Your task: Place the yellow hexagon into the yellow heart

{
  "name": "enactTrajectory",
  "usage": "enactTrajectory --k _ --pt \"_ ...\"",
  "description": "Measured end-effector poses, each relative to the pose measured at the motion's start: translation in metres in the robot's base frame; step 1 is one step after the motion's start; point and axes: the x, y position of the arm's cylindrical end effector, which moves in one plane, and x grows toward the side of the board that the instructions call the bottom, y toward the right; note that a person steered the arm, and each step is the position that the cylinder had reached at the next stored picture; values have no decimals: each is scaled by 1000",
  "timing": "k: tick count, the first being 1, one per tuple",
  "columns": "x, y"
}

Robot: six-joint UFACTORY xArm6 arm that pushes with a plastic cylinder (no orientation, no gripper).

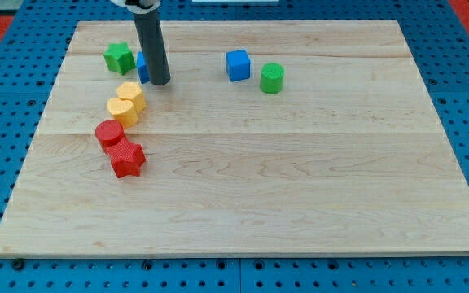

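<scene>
The yellow hexagon (131, 95) is a small ridged block with a flat, six-sided top, lying near the wooden board's (300, 179) left edge, in its upper half. Just below it and touching it sits the yellow heart (122, 111), the same pale yellow, its shape less clear. No writing or label can be read on any block. My tip (159, 82) rests on the board just to the upper right of the hexagon, close but apart from it; the rod has no fingers to open or close. Behind the rod, a blue block (142, 67) is mostly hidden, with a green block (119, 58) beside it toward the top-left corner. Below the heart lie a red cylinder (109, 133) and a red star-like block (126, 158), touching. Near the top edge's middle stand a blue cube (237, 65) and a green cylinder (272, 78).
</scene>
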Motion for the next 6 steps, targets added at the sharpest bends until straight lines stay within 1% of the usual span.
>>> enactTrajectory --k 1,2,3,4,5,6 --pt "-4 -58" --pt "4 -58" --pt "13 -23" --pt "20 -24" --pt "19 -52" --pt "32 -89"
